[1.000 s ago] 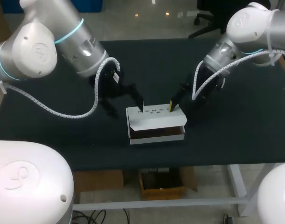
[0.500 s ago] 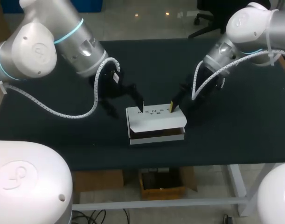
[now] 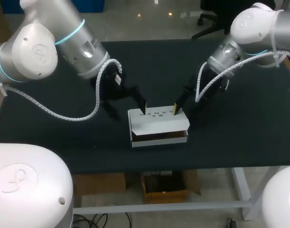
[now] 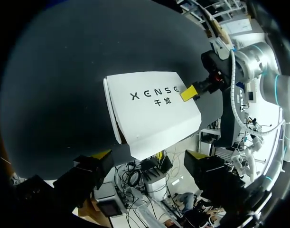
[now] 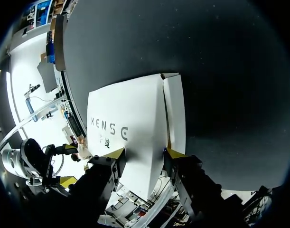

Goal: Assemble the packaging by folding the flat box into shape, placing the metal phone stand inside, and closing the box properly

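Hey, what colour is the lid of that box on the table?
The lid is white, with dark lettering across it. The left wrist view shows it best.

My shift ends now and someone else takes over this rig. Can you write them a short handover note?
Grippers: the left gripper is open at the back edge of the box, nothing between its fingers. The right gripper is open, fingertips at the back right corner of the lid.
Box: folded into shape, mid table, lid lowered.
Done: box formed. The phone stand is not visible, so check it is inside.
Left: a dark gap shows under the lid's front edge; press it down and close it.
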Robot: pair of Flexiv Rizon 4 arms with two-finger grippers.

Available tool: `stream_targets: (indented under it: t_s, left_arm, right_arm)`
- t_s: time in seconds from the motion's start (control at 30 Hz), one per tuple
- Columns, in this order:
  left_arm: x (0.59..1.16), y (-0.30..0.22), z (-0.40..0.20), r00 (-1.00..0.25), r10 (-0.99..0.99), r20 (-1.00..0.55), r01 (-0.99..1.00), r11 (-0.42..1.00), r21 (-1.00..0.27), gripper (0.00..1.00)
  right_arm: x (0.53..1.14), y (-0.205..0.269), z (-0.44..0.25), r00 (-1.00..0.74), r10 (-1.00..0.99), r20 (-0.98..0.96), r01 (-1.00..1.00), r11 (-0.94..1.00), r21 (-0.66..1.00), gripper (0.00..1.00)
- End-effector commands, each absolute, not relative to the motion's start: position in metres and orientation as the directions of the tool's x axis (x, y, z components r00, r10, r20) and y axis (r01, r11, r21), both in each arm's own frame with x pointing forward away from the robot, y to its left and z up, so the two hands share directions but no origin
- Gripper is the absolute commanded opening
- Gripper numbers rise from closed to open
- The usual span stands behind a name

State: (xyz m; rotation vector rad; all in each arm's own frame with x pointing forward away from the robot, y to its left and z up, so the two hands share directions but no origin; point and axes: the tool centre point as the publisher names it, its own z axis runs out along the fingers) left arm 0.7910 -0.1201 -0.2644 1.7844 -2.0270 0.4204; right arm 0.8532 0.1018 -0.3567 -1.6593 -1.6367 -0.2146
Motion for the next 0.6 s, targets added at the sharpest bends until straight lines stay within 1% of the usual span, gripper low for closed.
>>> stream_targets:
  t_s: [0.03, 0.13, 0.37, 0.47, 0.6]
  left_arm:
    - [0.7909, -0.1193, -0.2638, -0.100, -0.868, 0.486, -0.990, 0.138, 0.042, 1.00]
    - [0.7910, -0.1189, -0.2641, -0.099, -0.868, 0.486, -0.990, 0.138, 0.044, 1.00]
    - [0.7915, -0.1189, -0.2651, -0.100, -0.868, 0.487, -0.989, 0.140, 0.046, 1.00]
    - [0.7915, -0.1190, -0.2652, -0.102, -0.868, 0.486, -0.989, 0.141, 0.045, 1.00]
    - [0.7913, -0.1201, -0.2653, -0.106, -0.868, 0.485, -0.989, 0.145, 0.043, 1.00]
  right_arm:
    - [0.8533, 0.1024, -0.3565, 0.156, 0.776, 0.612, 0.905, 0.136, -0.402, 0.53]
    - [0.8533, 0.1024, -0.3565, 0.156, 0.776, 0.612, 0.905, 0.136, -0.402, 0.50]
    - [0.8533, 0.1024, -0.3565, 0.156, 0.776, 0.612, 0.905, 0.136, -0.402, 0.51]
    - [0.8533, 0.1024, -0.3565, 0.156, 0.776, 0.612, 0.905, 0.136, -0.402, 0.50]
    - [0.8533, 0.1024, -0.3565, 0.156, 0.776, 0.612, 0.905, 0.136, -0.402, 0.52]
